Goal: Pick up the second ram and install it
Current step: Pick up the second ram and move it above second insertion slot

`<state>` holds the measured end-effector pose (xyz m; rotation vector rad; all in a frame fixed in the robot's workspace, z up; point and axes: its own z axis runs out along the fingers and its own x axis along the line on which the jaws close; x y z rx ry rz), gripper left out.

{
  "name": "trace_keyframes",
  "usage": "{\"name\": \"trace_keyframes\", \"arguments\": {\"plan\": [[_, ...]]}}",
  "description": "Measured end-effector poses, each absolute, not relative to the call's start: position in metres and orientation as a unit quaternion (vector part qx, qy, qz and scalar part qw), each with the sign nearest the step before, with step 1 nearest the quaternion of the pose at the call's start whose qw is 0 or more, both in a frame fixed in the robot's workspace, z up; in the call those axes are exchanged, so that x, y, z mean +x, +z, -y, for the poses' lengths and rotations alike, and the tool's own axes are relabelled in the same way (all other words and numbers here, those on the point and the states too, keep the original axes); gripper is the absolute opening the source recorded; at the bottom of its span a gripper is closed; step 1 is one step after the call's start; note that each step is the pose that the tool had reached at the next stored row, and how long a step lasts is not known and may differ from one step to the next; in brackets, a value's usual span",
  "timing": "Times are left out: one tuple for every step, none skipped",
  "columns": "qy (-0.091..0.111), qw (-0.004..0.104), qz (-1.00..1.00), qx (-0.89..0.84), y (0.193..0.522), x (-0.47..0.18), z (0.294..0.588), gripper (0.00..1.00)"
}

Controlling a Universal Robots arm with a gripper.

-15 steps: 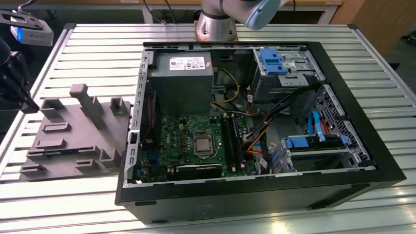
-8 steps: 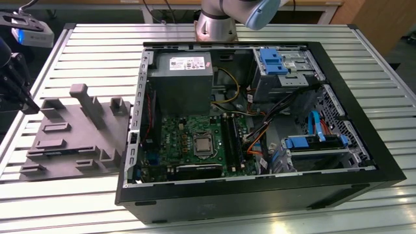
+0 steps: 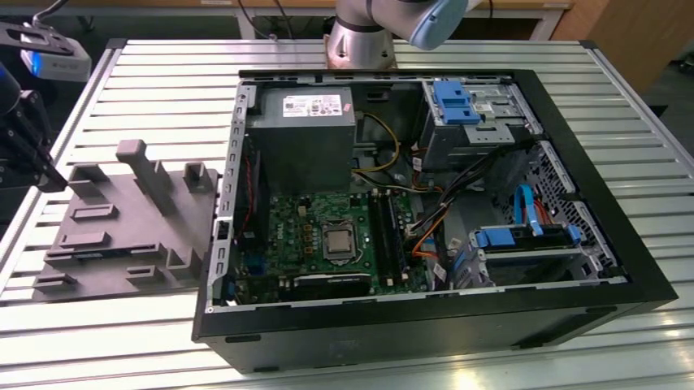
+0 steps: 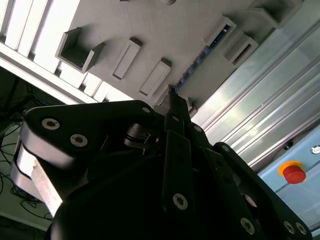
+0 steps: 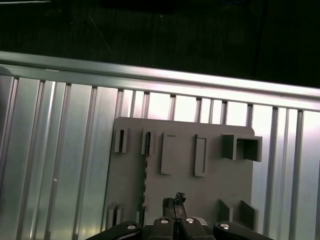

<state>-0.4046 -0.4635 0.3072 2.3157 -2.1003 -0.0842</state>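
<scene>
The second ram (image 3: 104,254) is a thin dark strip with a bluish edge, standing on its long edge in a slot of the grey fixture plate (image 3: 119,236) at the exterior view's left. It appears as a dark line in the first wrist view (image 5: 145,182) and as a blue-flecked strip in the second wrist view (image 4: 199,61). My gripper (image 3: 41,172) hangs at the far left edge of the exterior view, above the plate. In both wrist views its fingertips (image 5: 174,200) (image 4: 173,94) are pressed together with nothing between them, above the plate and apart from the ram.
An open computer case (image 3: 434,325) lies on the slatted aluminium table (image 3: 162,89), with the green motherboard (image 3: 325,236) and its dark memory slots (image 3: 385,231) exposed. Grey posts (image 3: 146,175) rise from the fixture plate. A red button (image 4: 294,172) sits beyond the table edge.
</scene>
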Motion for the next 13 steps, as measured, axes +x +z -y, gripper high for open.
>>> {"name": "trace_keyframes", "arguments": {"plan": [[-0.027,0.007,0.672,0.74,0.3069,-0.4047,0.4637,0.11],[-0.027,0.007,0.672,0.74,0.3066,-0.4046,0.4638,0.11],[-0.027,0.007,0.672,0.74,0.3063,-0.4046,0.4639,0.11],[-0.027,0.007,0.672,0.74,0.306,-0.4046,0.464,0.11],[-0.027,0.007,0.672,0.74,0.3056,-0.4046,0.4641,0.11],[-0.027,0.007,0.672,0.74,0.3053,-0.4047,0.4642,0.11],[-0.027,0.007,0.672,0.74,0.3051,-0.4047,0.4644,0.11],[-0.027,0.007,0.672,0.74,0.3047,-0.4047,0.4645,0.11],[-0.027,0.007,0.672,0.74,0.3043,-0.4046,0.4647,0.11],[-0.027,0.007,0.672,0.74,0.3039,-0.4047,0.4648,0.11],[-0.027,0.007,0.672,0.74,0.3036,-0.4047,0.465,0.11],[-0.027,0.007,0.672,0.74,0.3031,-0.4047,0.4651,0.11],[-0.027,0.007,0.672,0.74,0.3026,-0.4047,0.4653,0.11]]}}
